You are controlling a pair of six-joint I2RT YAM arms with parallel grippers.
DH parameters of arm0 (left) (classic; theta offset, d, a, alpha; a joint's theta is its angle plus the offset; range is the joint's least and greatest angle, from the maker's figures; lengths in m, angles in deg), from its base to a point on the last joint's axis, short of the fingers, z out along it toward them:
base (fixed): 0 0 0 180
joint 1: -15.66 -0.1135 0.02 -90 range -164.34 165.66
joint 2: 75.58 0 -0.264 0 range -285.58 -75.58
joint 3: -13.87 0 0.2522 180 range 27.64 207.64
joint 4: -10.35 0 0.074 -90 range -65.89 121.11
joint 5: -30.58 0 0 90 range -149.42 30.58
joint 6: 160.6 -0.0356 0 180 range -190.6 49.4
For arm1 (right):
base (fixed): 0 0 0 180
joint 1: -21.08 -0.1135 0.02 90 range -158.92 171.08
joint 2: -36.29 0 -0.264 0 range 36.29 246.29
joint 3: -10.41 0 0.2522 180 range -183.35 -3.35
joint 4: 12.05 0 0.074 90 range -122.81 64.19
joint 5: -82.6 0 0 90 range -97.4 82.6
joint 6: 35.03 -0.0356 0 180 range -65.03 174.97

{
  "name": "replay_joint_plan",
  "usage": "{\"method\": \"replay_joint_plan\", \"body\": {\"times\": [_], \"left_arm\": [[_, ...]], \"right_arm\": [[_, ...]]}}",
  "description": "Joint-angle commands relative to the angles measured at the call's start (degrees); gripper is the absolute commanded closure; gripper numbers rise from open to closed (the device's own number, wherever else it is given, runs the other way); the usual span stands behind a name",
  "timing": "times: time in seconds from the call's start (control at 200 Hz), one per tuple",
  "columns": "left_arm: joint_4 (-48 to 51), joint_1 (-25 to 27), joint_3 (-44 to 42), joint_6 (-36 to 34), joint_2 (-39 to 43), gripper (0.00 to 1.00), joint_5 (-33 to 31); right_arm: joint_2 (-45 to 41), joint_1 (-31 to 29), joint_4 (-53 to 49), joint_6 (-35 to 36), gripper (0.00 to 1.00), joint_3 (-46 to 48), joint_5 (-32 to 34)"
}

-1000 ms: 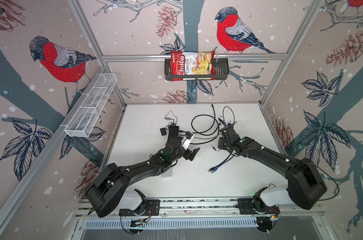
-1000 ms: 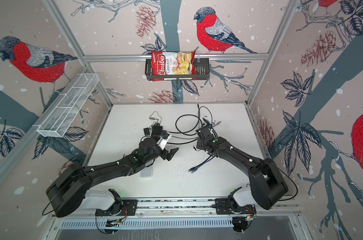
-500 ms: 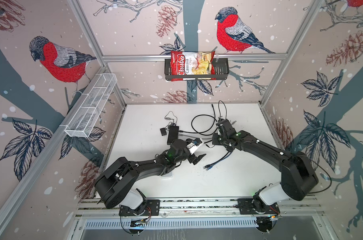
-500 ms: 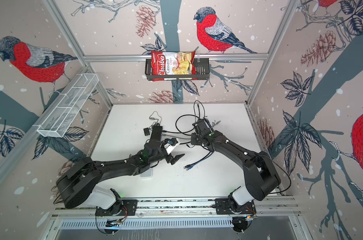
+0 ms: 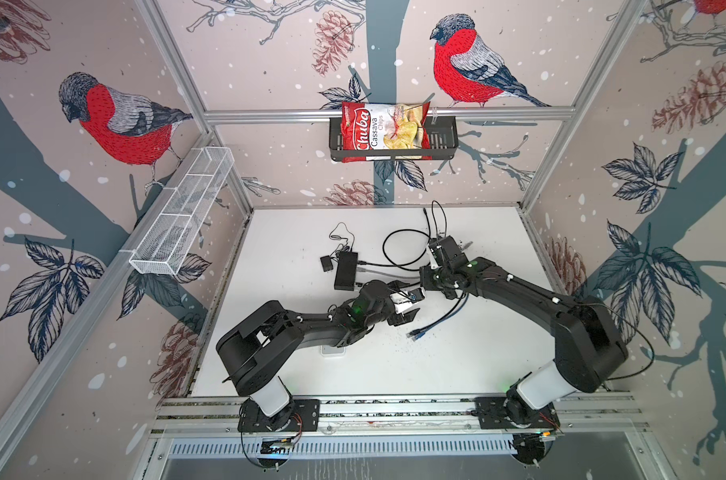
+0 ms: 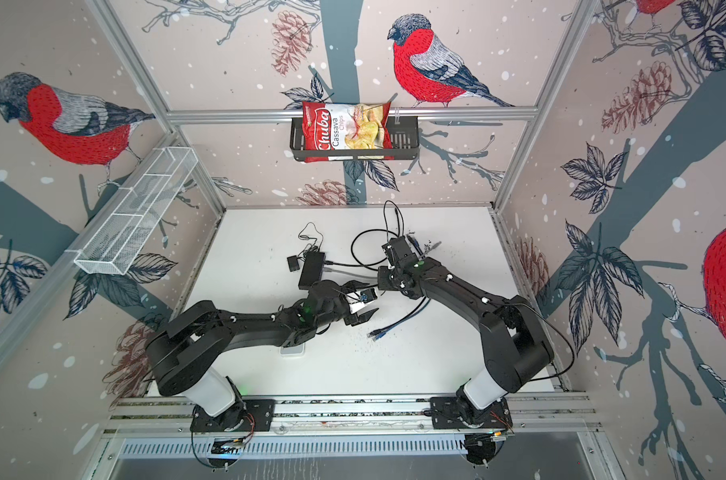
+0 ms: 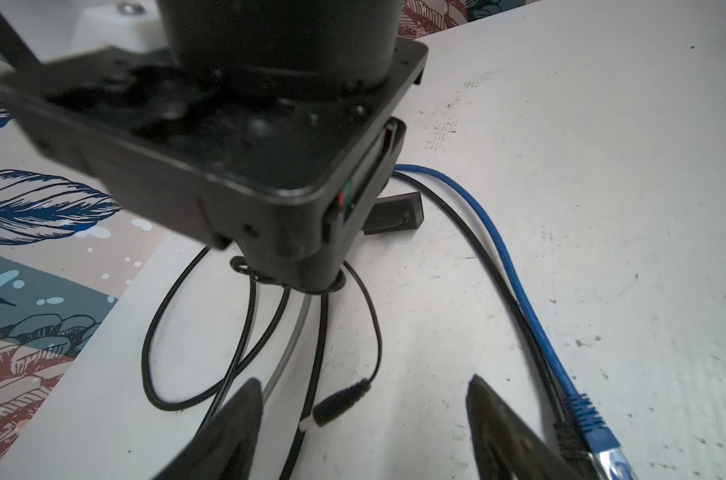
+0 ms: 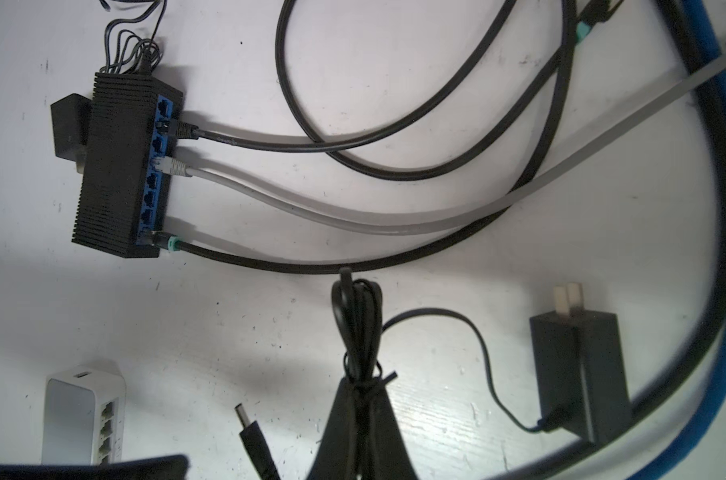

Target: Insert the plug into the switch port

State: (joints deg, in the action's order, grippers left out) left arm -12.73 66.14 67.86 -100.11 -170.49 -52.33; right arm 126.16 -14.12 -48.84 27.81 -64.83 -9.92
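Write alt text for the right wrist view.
The right gripper is shut on a tied black cord bundle, with its adapter and a barrel plug close by. Below on the white table, a black switch has three cables in its blue ports, and a white switch lies apart from it.

A chips bag (image 5: 384, 129) sits in a black wall basket (image 5: 443, 139) (white wire rack (image 5: 182, 216) well to its left).

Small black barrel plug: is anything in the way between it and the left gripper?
Nothing visible. The small black barrel plug sits between the open fingers of the left gripper, touching neither.
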Motion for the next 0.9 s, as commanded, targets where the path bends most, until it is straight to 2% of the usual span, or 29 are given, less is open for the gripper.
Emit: {"method": "replay_joint_plan", "body": {"times": [0.0, 0.11, 0.25, 0.465, 0.54, 0.595, 0.77, 0.896], "left_arm": [[-3.3, 0.0, 1.3, -0.7, -1.5, 0.36, -0.8], [-3.6, 0.1, 1.9, 0.1, -3.1, 0.43, -0.1], [-3.3, 0.1, 2.7, 1.8, -4.6, 0.58, 0.4], [-2.0, 0.0, 4.4, 5.3, -6.0, 0.76, 1.0], [-0.6, -0.1, 5.6, 7.5, -6.4, 0.86, 3.2], [0.8, 0.0, 6.6, 8.6, -6.7, 1.00, 5.3], [1.0, -0.3, 7.8, 13.5, -7.4, 1.00, 8.4], [-3.5, -2.2, 6.6, 21.7, -6.8, 1.00, 10.7]], "right_arm": [[0.0, 0.2, 0.0, 0.2, 1.00, -0.4, -2.1], [0.0, 0.4, 0.3, 0.3, 1.00, -0.3, -3.0], [0.0, 0.8, 0.9, 0.2, 1.00, -0.3, -4.2], [-0.4, 1.4, 1.3, 0.5, 1.00, -0.2, -4.7], [-0.6, 1.7, 1.5, 0.5, 1.00, -0.2, -4.7], [-0.7, 1.8, 1.7, 0.6, 1.00, -0.2, -4.5], [-0.9, 2.3, 2.6, 0.8, 0.98, -0.3, -3.4], [-1.6, 2.9, 3.9, 1.3, 0.82, 0.4, -2.1]]}}
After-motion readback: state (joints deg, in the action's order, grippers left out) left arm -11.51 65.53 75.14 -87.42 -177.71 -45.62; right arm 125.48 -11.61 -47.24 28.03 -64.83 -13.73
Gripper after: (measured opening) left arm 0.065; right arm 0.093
